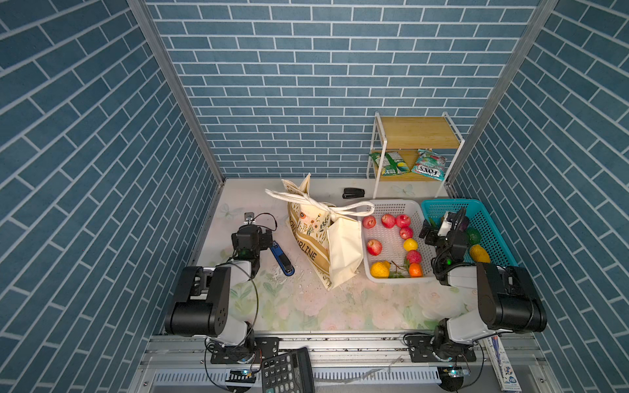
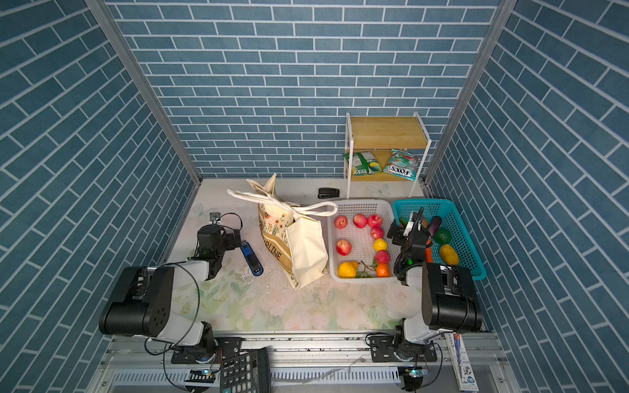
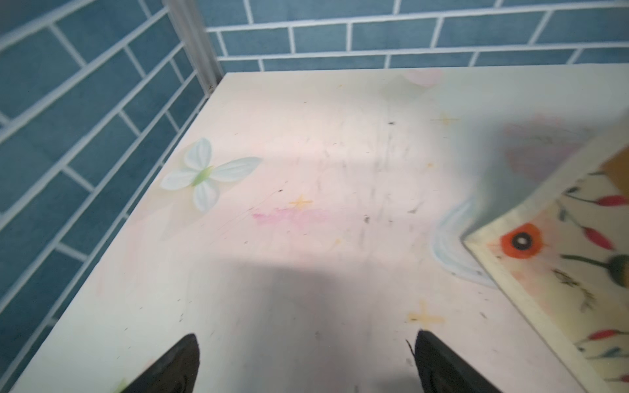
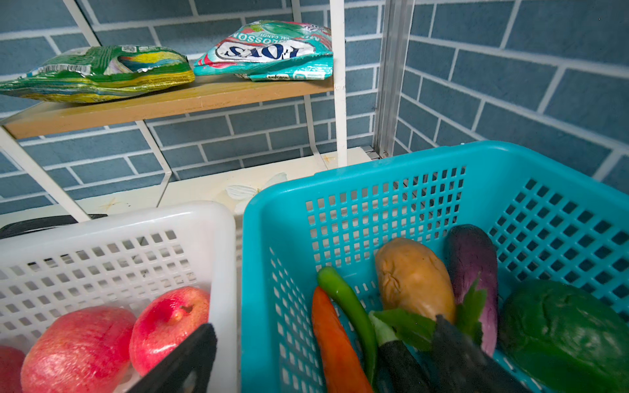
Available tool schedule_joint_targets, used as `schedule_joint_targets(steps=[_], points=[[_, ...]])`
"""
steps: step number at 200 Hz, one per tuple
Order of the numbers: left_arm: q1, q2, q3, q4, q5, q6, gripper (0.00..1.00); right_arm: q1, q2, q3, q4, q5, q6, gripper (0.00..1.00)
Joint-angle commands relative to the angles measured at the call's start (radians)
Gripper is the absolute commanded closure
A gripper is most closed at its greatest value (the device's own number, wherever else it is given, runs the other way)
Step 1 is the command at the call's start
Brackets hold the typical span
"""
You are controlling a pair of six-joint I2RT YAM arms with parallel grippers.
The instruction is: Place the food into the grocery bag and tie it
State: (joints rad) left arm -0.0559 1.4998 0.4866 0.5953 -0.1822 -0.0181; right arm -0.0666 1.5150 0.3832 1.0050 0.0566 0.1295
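The cream floral grocery bag (image 1: 343, 248) (image 2: 306, 248) stands mid-table, its white handles (image 1: 340, 207) bunched across its top. Its corner (image 3: 561, 258) shows beside my left gripper (image 1: 252, 228) (image 3: 306, 340), which is open over bare table. Food lies in the white basket (image 1: 391, 203): several red apples (image 1: 388, 220), an orange (image 1: 415, 270) and lemons (image 1: 380, 268). A green packet (image 4: 102, 71) and a teal packet (image 4: 272, 51) rest on the shelf (image 1: 417, 132). My right gripper (image 1: 442, 223) (image 4: 323, 323) is open and empty, straddling the wall between the white basket (image 4: 119, 224) and the teal basket (image 4: 374, 177).
The teal basket (image 1: 490, 217) holds vegetables: a carrot (image 4: 337, 347), a green chilli (image 4: 347, 306), an aubergine (image 4: 473, 265). A blue stapler (image 1: 280, 257) lies left of the bag and a black stapler (image 1: 353, 193) behind it. A calculator (image 1: 287, 372) sits on the front rail.
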Motion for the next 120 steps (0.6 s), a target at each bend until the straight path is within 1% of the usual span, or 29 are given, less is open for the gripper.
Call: schedule_joint_targets(steps=[1,12,22,31,40,50,58,67,75,84,108,120], points=[[-0.006,-0.003,-0.025,0.115,0.004,0.076,0.00,-0.002,0.026,-0.007,-0.109,-0.022,-0.041,0.02],[0.001,-0.001,-0.063,0.173,0.038,0.079,0.00,-0.003,0.027,-0.007,-0.105,-0.022,-0.041,0.01],[0.007,0.042,-0.117,0.332,0.071,0.096,0.00,-0.002,0.027,-0.007,-0.106,-0.023,-0.042,0.02],[0.004,0.014,-0.092,0.234,0.095,0.103,0.00,-0.003,0.027,-0.007,-0.105,-0.021,-0.042,0.02],[0.010,0.035,-0.103,0.292,0.107,0.099,0.00,-0.003,0.027,-0.007,-0.106,-0.020,-0.042,0.02],[0.011,0.021,-0.090,0.238,0.107,0.096,0.00,-0.003,0.027,-0.009,-0.105,-0.019,-0.042,0.01],[0.011,0.034,-0.099,0.280,0.106,0.096,0.00,-0.001,0.026,-0.009,-0.103,-0.018,-0.042,0.01],[0.012,0.023,-0.093,0.247,0.108,0.095,0.00,-0.002,0.024,-0.012,-0.102,-0.018,-0.042,0.01],[0.013,0.032,-0.098,0.274,0.108,0.095,0.00,-0.001,0.023,-0.013,-0.099,-0.018,-0.042,0.01],[0.012,0.026,-0.094,0.254,0.107,0.095,0.00,-0.001,0.022,-0.013,-0.099,-0.017,-0.042,0.01],[0.013,0.030,-0.096,0.267,0.107,0.095,0.00,-0.001,0.022,-0.014,-0.098,-0.017,-0.044,0.01],[0.013,0.028,-0.096,0.261,0.107,0.095,0.00,-0.001,0.025,-0.007,-0.106,-0.047,-0.053,0.01]])
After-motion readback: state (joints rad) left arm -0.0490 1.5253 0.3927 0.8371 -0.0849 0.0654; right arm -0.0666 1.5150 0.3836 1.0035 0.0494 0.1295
